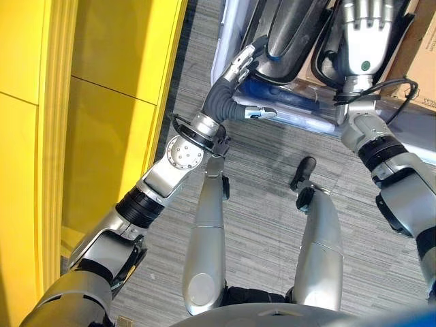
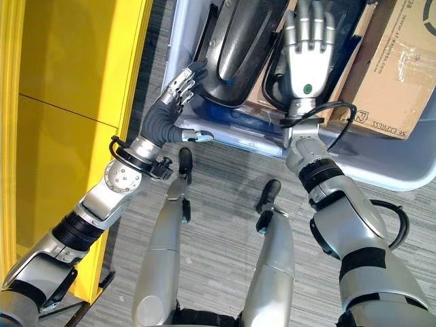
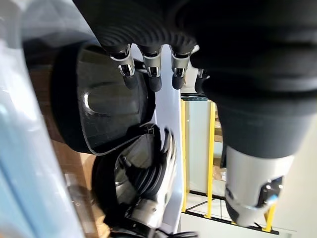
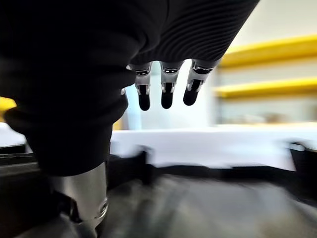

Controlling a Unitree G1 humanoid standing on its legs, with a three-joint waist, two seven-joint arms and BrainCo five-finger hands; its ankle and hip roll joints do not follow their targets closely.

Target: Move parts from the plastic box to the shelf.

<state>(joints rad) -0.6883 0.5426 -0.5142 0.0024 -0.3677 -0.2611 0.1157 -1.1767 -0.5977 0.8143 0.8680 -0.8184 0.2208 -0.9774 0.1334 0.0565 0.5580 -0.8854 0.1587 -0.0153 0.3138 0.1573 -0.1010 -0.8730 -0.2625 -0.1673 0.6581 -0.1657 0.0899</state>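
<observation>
A translucent plastic box (image 2: 381, 174) stands on the floor ahead of me. Two glossy black moulded parts lie in it, side by side. My left hand (image 2: 178, 85) reaches over the box's near left corner, open, with its fingertips (image 3: 148, 74) against the edge of the left black part (image 2: 238, 41). My right hand (image 2: 306, 41) is spread flat and open, palm down, over the right black part (image 2: 272, 82). Its straight fingers (image 4: 166, 91) hover just above that part's shiny surface (image 4: 198, 208). Neither hand holds anything.
The yellow shelf (image 1: 102, 102) rises close along my left side. A brown cardboard box (image 2: 402, 61) sits in the right half of the plastic box, beside the black parts. Grey carpet floor (image 1: 266, 170) lies between me and the box.
</observation>
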